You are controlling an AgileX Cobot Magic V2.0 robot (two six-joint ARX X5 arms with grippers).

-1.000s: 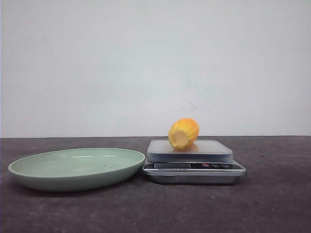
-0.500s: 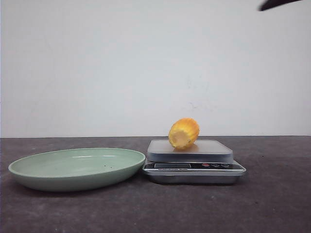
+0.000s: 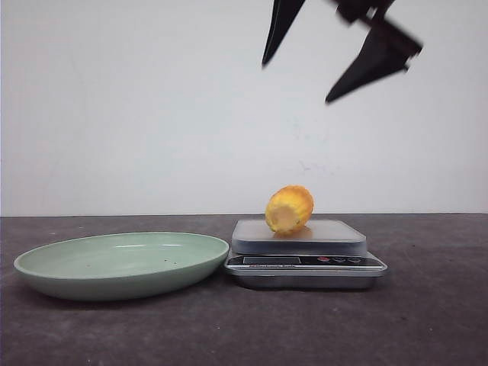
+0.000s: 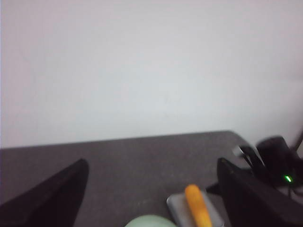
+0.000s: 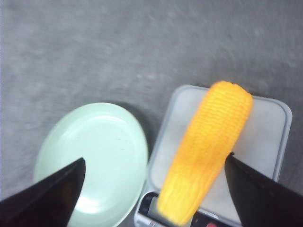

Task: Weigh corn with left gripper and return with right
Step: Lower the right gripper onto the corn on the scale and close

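The corn [image 3: 289, 209] lies on the platform of a small digital scale [image 3: 305, 263], its paler cut end facing the front camera. High above it my right gripper [image 3: 296, 82] hangs open, fingers spread wide and empty. The right wrist view looks straight down on the corn [image 5: 208, 146], which lies on the scale [image 5: 270, 127] between that gripper's [image 5: 155, 158] spread fingers, far below them. My left gripper [image 4: 152, 161] is open and empty, well away from the corn [image 4: 198, 208]; it is out of the front view.
A shallow pale-green plate [image 3: 114, 263] sits on the dark table just left of the scale, also seen as the plate [image 5: 90, 156] under the right wrist. The right arm's black body [image 4: 277, 161] with a green light shows in the left wrist view.
The right gripper has come down into the top of the front view, above the scale, and is open. Corn, scale and plate have not moved.
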